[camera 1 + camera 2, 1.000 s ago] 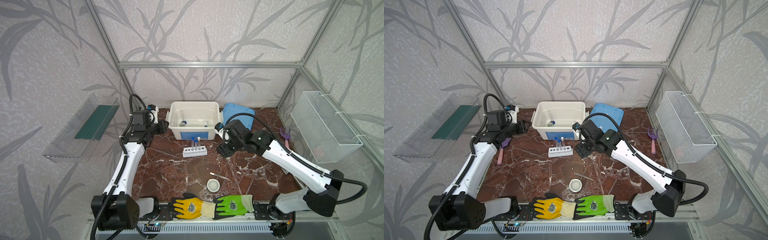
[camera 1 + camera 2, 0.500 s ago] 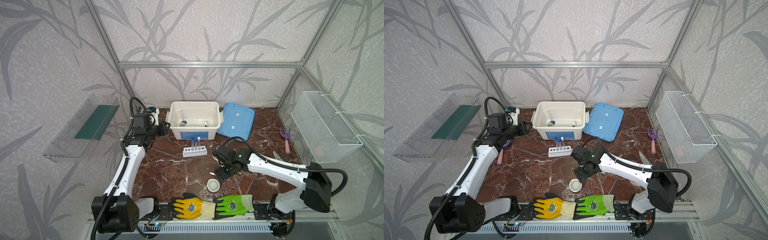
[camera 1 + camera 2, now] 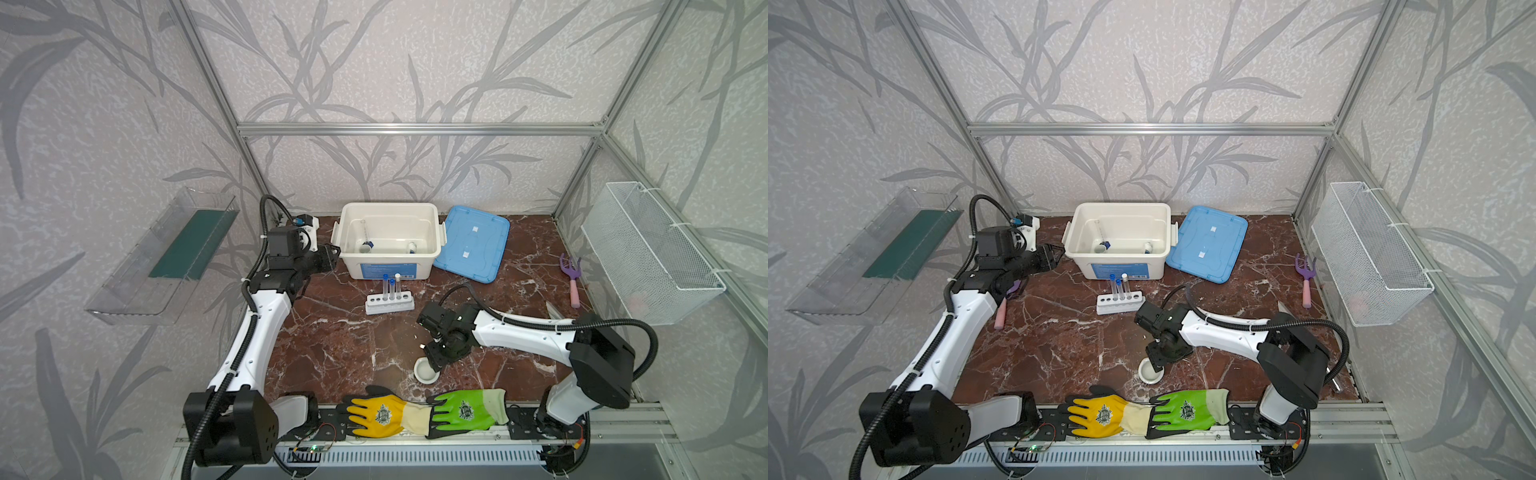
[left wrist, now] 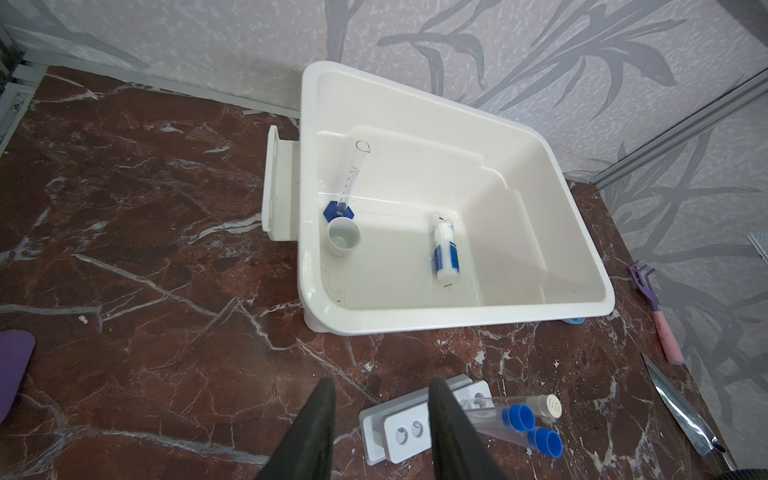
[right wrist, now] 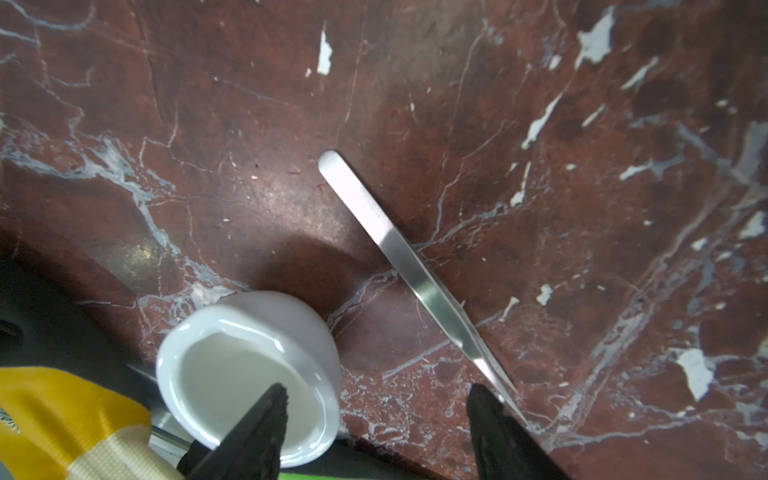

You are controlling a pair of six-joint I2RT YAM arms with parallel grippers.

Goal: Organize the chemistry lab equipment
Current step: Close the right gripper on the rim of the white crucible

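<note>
Left gripper [image 4: 382, 388]: It hangs beside the left end of the white bin [image 3: 388, 206], much where it was a second ago. Its jaws stand partly apart with nothing between them.
White bin: You already have three pieces inside: the blue-based clear vessel [image 4: 351, 174] leaning on a wall, one ceramic dish [image 4: 343, 239] upright, and the blue-labelled vial [image 4: 444, 251] on its side.
Rack [image 3: 390, 302]: It stands just in front of the bin. Three test tubes [image 3: 392, 286] are upright in it and the other holes are bare.
What changed: Your right arm has left the bin's right side and swung down to the front of the table. Its jaws have been narrowing on the way.
What it means: The next pick looks under way, with the second dish and the tweezers the loose pieces still on the table.
Right gripper [image 5: 376, 392]: The jaws are still apart and hold nothing.
Second dish [image 5: 249, 370]: It sits upright near the table's front edge, close to the yellow glove [image 3: 380, 413]. In the right wrist view one fingertip lies over its hollow and the other outside its wall, so the wall sits between the jaws. You cannot tell whether either finger touches it yet.
Tweezers [image 5: 415, 274]: They lie flat beside the dish, apart from it. Their pointed end runs close by the outer finger, so watch that closing does not catch them.
</note>
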